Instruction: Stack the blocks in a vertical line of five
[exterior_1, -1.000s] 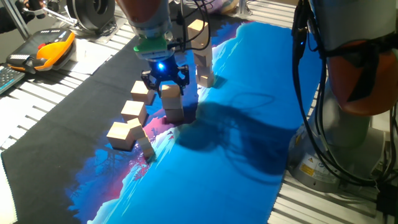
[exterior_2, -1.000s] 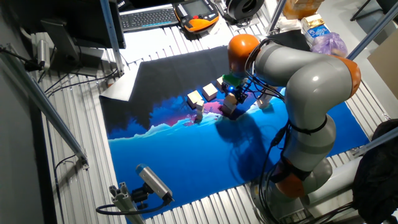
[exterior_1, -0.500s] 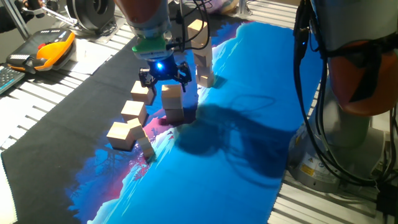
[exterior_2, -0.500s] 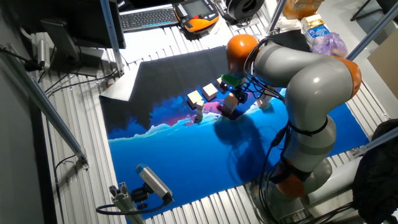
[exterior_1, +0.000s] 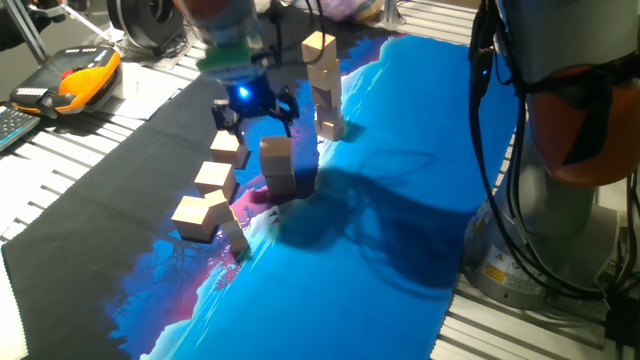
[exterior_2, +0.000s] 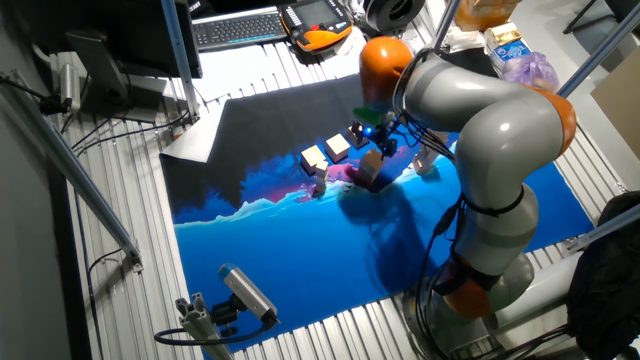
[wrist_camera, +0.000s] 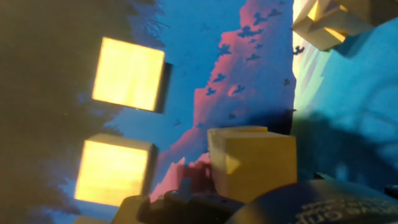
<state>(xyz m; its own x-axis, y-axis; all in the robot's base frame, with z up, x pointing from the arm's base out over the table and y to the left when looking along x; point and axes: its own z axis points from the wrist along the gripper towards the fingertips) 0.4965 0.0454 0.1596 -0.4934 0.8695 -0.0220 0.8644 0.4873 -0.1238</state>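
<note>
Fingers released above two-block stack, loose blocks beside, orange device apart

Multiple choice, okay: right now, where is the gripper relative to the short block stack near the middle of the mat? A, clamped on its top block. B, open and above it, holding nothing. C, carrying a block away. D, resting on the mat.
B: the gripper hangs open above the stack's top block, apart from it, with nothing between its fingers.

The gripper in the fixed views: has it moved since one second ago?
Yes. The gripper has lifted up and back off the two-block stack, jaws open and empty; it was closed around the stack's top block before.
</note>
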